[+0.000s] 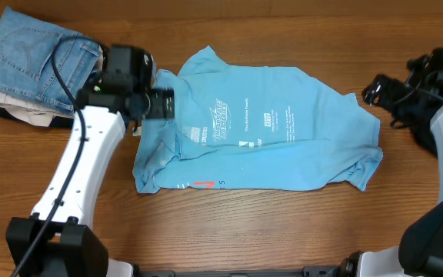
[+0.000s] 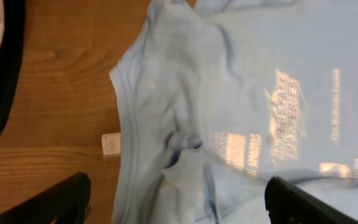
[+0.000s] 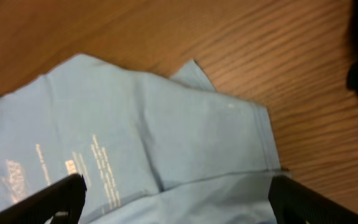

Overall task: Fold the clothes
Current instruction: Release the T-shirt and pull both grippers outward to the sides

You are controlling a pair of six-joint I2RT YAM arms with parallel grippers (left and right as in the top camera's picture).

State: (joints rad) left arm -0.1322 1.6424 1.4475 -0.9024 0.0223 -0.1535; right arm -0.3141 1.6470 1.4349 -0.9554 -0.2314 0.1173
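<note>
Overhead, the rumpled sky-blue T-shirt [image 1: 260,131] lies print-up, the left gripper [image 2: 179,205] hovering spread wide and empty over its left edge, probably to pinch it, while the right gripper [image 3: 179,199], equally wide, waits by its right edge.

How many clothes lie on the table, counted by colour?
Sky-blue T-shirt: 1
Denim jeans: 1
Beige cloth, under the jeans: 1
Black cloth, under the jeans: 1
Black cloth, by the right arm: 1
Total: 5 that I can tell apart; the stacked ones are partly hidden.
</note>
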